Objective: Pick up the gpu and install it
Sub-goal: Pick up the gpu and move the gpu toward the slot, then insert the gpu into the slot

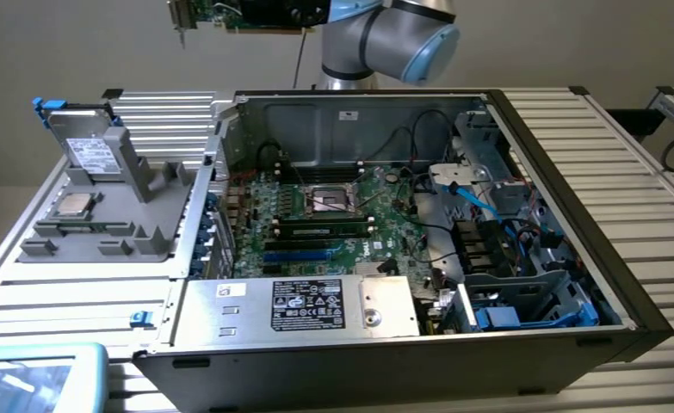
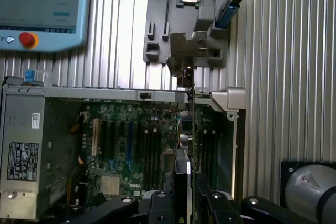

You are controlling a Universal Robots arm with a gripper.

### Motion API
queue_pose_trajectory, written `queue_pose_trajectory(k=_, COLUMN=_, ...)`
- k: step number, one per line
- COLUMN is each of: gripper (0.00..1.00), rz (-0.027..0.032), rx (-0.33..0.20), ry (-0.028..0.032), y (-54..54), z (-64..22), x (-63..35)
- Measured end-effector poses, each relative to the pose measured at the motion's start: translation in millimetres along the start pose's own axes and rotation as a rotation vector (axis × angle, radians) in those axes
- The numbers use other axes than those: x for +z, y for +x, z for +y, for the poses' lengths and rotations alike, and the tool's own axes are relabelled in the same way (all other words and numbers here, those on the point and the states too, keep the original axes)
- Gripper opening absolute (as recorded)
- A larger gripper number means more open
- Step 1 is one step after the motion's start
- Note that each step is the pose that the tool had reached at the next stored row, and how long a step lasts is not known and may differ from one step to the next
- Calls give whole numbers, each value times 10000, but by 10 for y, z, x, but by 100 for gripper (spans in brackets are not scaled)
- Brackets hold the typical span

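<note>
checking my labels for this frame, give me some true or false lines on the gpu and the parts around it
1. The gpu hangs in the air above the open case. True.
2. The fingers are open and empty. False: they are shut on the gpu.
3. The processor chip lies on the grey fixture beside the case. True.
4. The pendant with the red button lies inside the case. False: it lies outside, on the ribbed table.

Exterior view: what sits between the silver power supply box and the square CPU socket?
Black memory sticks and blue slots on the green motherboard, seen in the exterior view.
</note>
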State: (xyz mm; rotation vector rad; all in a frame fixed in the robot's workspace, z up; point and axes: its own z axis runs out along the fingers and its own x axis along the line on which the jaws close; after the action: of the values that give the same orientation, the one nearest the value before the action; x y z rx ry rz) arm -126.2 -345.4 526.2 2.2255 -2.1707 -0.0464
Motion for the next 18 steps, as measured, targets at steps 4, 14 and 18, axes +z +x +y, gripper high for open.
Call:
queue_pose_trajectory(k=4, gripper=27, rz=-8, rx=-1, ry=-1, y=4, z=-180, x=1)
queue_pose_trajectory(k=14, gripper=27, rz=-16, rx=-1, ry=0, y=9, z=-389, x=6)
queue_pose_trajectory(k=18, gripper=27, rz=-16, rx=-1, ry=0, y=9, z=-389, x=6)
